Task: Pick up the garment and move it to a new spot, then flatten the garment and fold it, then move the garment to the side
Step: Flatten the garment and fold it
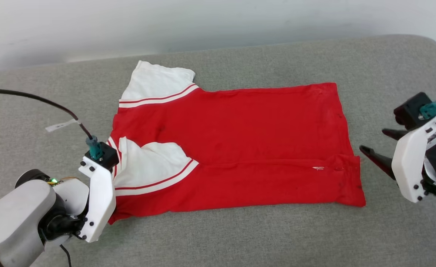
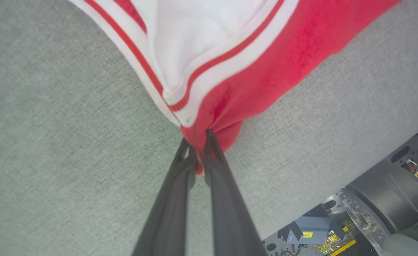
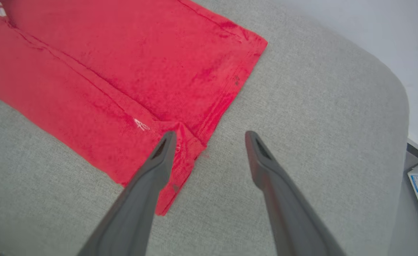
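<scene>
Red garment [image 1: 240, 141] lying folded lengthwise on the grey padded surface [image 1: 240, 241]. Left end effector [image 2: 198, 139] pinched closed on its sleeve-end edge; right end effector [image 3: 210, 137] spread wide, empty, near the hem corner.

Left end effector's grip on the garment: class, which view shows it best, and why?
The left wrist view: the left end effector is shut on a bunched red edge of the garment. In the head view its white mount hides the fingers. The right wrist view shows the garment's far hem instead.
</scene>
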